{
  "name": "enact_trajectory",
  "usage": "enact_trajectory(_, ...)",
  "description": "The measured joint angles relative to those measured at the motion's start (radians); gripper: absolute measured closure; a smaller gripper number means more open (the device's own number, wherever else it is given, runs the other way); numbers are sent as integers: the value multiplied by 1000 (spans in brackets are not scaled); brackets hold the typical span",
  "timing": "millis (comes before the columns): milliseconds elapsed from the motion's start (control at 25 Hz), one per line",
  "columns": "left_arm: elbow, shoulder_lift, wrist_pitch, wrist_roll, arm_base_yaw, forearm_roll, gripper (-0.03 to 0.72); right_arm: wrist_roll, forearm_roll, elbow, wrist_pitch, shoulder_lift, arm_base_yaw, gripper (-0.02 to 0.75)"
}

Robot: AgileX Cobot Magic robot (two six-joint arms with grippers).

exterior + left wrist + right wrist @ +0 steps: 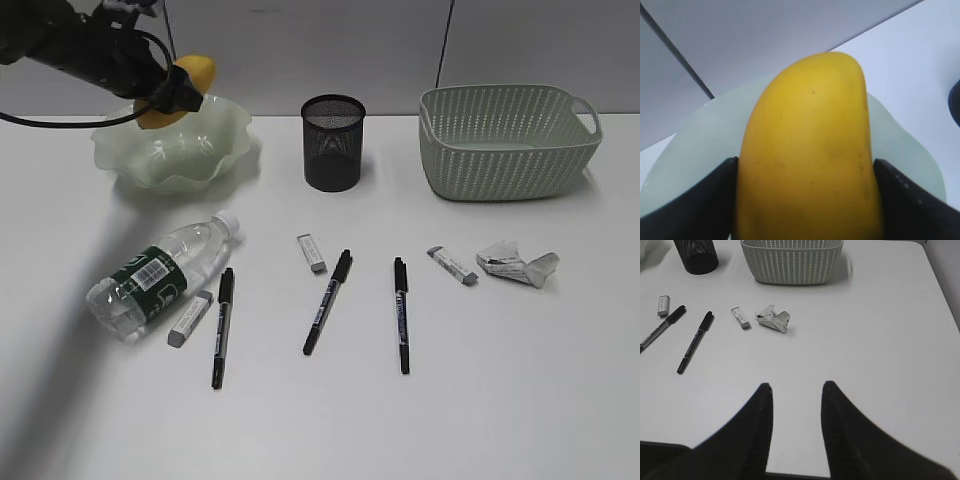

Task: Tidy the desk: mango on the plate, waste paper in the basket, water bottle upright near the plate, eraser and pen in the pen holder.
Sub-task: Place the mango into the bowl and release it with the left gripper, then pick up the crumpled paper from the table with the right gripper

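My left gripper (178,90) is shut on the yellow mango (192,78) and holds it above the wavy pale green plate (215,160); the left wrist view shows the mango (805,150) between both jaws with the plate (700,150) below. The water bottle (160,275) lies on its side on the desk (500,400). Three black pens (222,325) (328,300) (401,313) and three erasers (190,318) (311,252) (452,265) lie on the desk. The waste paper (517,264) lies before the basket (507,140). The pen holder (332,142) stands upright. My right gripper (794,390) is open and empty, out of the exterior view.
In the right wrist view the basket (791,261), waste paper (773,320), an eraser (740,317), two pens (695,341) (660,328) and the pen holder (696,255) lie ahead. The desk's right edge (942,295) runs near a grey wall.
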Motion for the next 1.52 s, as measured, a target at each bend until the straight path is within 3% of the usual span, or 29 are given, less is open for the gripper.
enact_trajectory(240,0,-7,44,-51,29,-1,71,0,0,0,0,0,0,462)
enact_trajectory(560,0,-129,98,-115,47,6,90,0,0,0,0,0,0,462)
enact_trajectory(760,41,-310,143,-280,47,167,148,0,0,0,0,0,0,462)
enact_trajectory(960,295,-640,124,-478,47,373,167,0,0,0,0,0,0,462)
enact_trajectory(1200,712,-1170,89,-670,48,475,169,0,0,0,0,0,0,462)
enact_trajectory(1360,865,-1553,229,-833,48,596,169,0,0,0,0,0,0,462)
enact_trajectory(1520,961,-1826,444,-908,51,666,169,0,0,0,0,0,0,462)
